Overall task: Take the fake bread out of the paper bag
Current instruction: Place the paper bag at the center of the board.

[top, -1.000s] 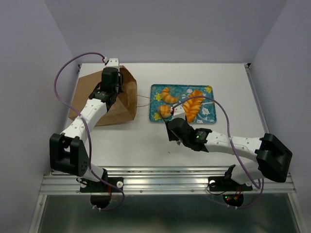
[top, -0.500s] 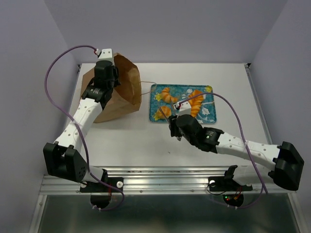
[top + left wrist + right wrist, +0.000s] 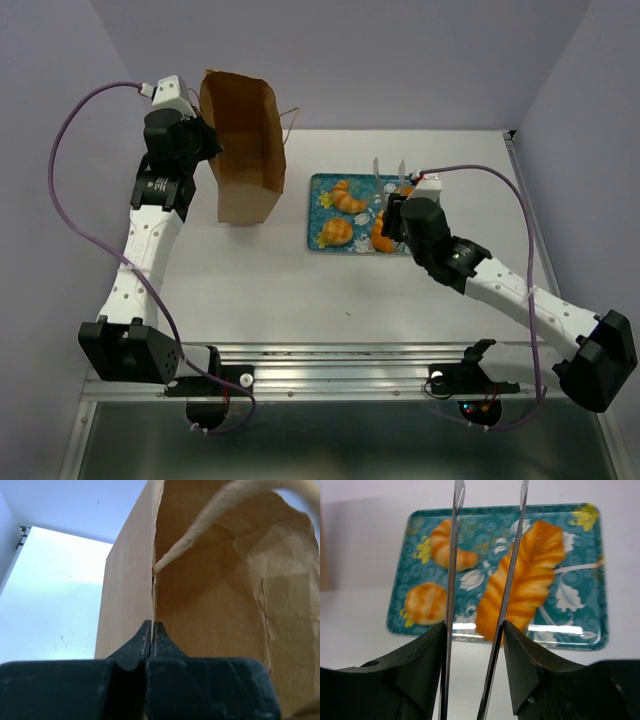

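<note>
Left gripper (image 3: 151, 626) pinching paper bag (image 3: 243, 150), bag upright

We see the brown paper bag (image 3: 243, 150) upright, its rim pinched in our left hand (image 3: 151, 630), while the glossy braided loaf (image 3: 530, 575), croissant (image 3: 449, 545) and round roll (image 3: 426, 602) lie just ahead of our spread right hand (image 3: 491, 490).

The left arm (image 3: 145, 250) is raised and reached far forward, the left gripper (image 3: 151, 630) pinched closed on the bag (image 3: 210, 595) rim. The right arm (image 3: 500, 290) is extended forward, the right gripper (image 3: 490, 495) spread apart.
</note>
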Motion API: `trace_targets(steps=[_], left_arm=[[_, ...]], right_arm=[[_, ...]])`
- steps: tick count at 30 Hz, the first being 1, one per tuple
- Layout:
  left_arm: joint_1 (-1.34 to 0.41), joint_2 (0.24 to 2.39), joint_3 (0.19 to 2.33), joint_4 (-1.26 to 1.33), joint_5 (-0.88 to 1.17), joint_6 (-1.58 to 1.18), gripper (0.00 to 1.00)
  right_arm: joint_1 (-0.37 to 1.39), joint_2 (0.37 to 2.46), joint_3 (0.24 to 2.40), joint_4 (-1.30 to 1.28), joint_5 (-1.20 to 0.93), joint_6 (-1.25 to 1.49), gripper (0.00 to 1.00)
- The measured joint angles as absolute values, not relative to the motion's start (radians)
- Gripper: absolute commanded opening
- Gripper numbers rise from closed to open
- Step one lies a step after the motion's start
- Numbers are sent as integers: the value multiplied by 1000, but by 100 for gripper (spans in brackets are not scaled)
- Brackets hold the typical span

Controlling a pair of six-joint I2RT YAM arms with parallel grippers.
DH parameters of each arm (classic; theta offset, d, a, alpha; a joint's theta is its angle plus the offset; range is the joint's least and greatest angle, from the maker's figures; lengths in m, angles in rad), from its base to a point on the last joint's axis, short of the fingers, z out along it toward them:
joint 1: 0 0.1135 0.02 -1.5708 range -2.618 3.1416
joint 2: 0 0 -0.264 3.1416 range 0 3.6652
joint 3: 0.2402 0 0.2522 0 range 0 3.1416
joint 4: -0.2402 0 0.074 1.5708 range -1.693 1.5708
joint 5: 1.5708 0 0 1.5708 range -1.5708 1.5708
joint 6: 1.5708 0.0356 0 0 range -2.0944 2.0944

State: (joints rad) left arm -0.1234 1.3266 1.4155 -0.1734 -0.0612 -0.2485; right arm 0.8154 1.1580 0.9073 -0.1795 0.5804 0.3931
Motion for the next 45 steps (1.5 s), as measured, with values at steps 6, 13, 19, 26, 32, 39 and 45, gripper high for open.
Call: trace_targets(steps=[6,13,19,26,32,39,45], left_arm=[[30,1340,1401,-129,147,-346,0],[150,1495,1423,-104,340,-377,1],[224,1621,1474,-108,475,-388,2],[270,1643,1494,-89,624,-418,2],[267,1643,1499,-7,770,-464,2],[257,1661,1499,119,892,-522,3],[254,1748,1545,171,943,-587,7]], right_arm=[[602,1161,923,-195,571,396,54],[464,1188,1000,-194,525,384,54],[364,1221,1028,-194,475,371,54],[249,1317,1034,-194,399,367,55],[132,1379,1052,-189,350,346,55],[35,1410,1052,-112,278,247,55],[-12,1472,1052,-65,222,193,57]])
